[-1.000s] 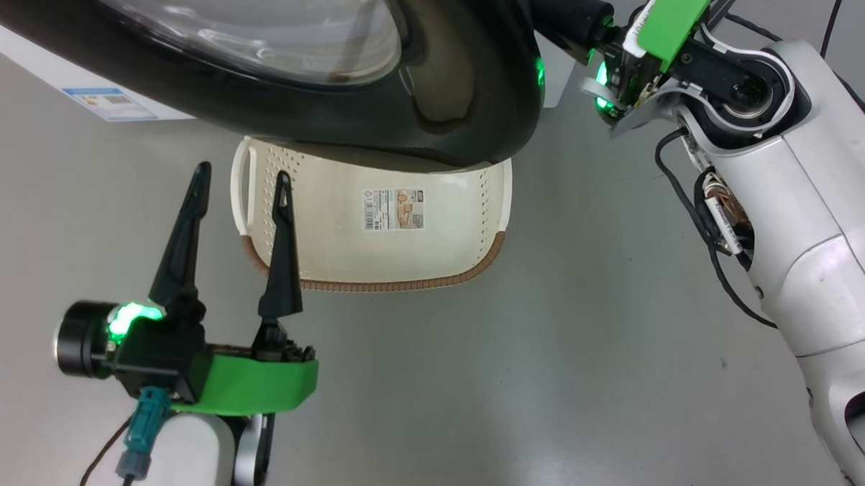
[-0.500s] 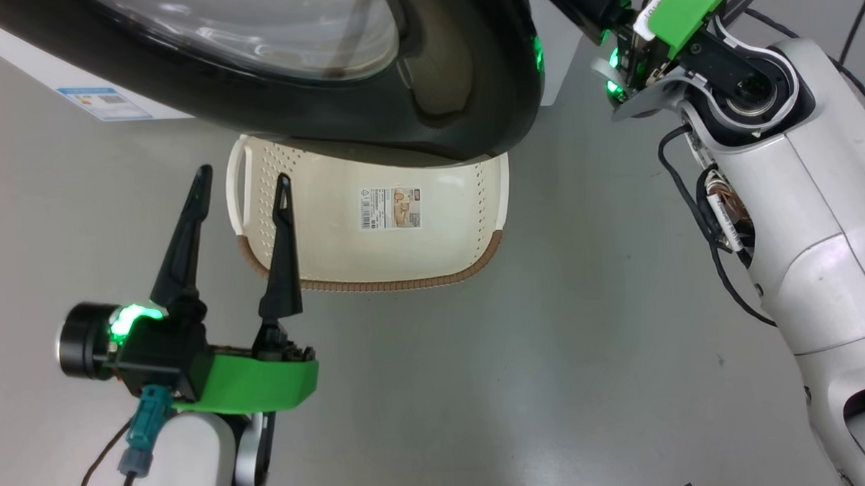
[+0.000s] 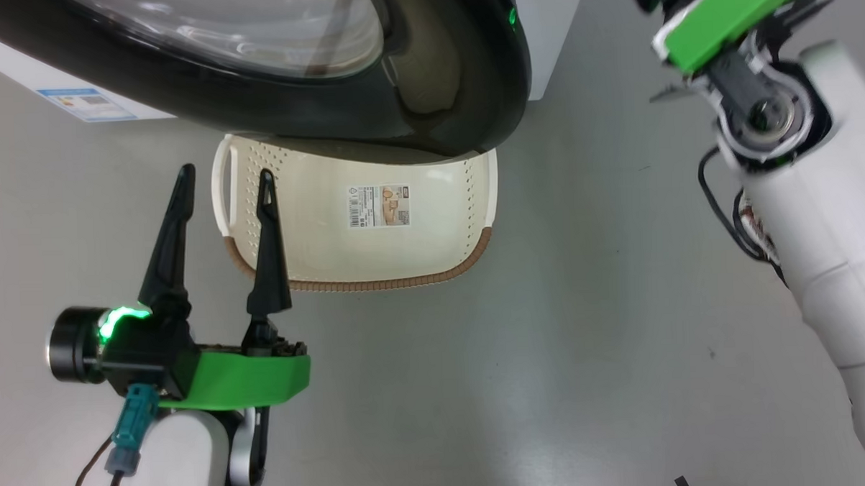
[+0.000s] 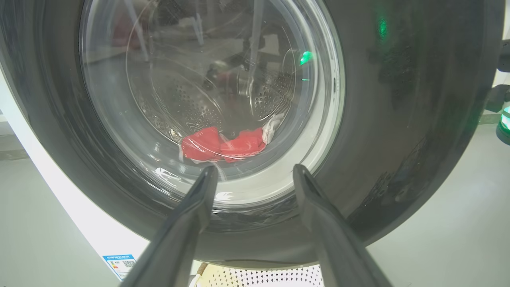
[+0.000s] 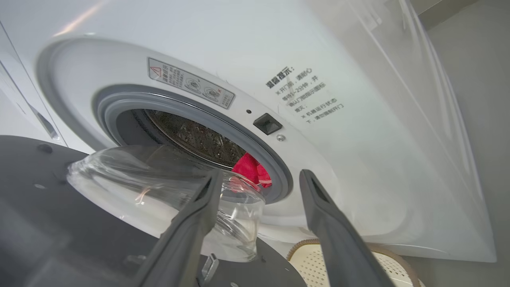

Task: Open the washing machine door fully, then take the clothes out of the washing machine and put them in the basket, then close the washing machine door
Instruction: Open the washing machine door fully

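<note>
Plainly wide apart and empty, both: left tool [image 4: 255, 168] facing the washing machine door [image 4: 398, 119], right tool [image 5: 261, 174] beside it.

The clothes [image 4: 221, 145] lie in the drum [image 4: 187, 107], seen through the washing machine door [image 4: 398, 139].

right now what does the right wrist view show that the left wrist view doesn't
Right wrist view: on the white washing machine, the grey rubber ring, black latch socket and warning sticker, plus the inner side of the round black-rimmed door. Left wrist view: that door's glossy outer face and the small blue label. Both: the red clothes in the perforated steel drum and the cream perforated basket below the door.
</note>
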You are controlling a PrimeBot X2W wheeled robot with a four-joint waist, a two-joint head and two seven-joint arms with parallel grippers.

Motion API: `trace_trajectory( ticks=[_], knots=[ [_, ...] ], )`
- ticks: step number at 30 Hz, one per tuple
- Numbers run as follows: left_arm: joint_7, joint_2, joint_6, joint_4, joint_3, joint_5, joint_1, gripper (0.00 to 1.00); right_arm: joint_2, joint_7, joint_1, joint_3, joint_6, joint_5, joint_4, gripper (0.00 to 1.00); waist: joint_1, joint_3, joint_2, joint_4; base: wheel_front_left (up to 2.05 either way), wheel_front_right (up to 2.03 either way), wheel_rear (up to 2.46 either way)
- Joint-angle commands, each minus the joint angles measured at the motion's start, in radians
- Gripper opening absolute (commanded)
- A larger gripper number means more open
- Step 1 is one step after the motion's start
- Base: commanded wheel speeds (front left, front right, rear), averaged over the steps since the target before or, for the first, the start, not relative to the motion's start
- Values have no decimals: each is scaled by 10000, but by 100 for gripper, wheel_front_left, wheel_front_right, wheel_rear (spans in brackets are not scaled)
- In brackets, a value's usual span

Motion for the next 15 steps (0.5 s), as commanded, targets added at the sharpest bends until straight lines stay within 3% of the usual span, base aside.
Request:
trace_trajectory(
  ticks=[1,8,15],
  knots=[
    [-47,198,78,-264,323,-60,153,100,48,-311,292,208,52,-442,-287,100,0,18,0,-49,0,0,0],
    [-47,192,66,-273,395,-254,146,100,-158,-1652,752,789,52,-1805,-349,100,0,29,0,-226,0,0,0],
    [-47,184,142,-348,469,-331,192,100,-418,-3193,1201,1151,52,-4262,140,100,0,-22,0,-357,0,0,0]
  ],
)
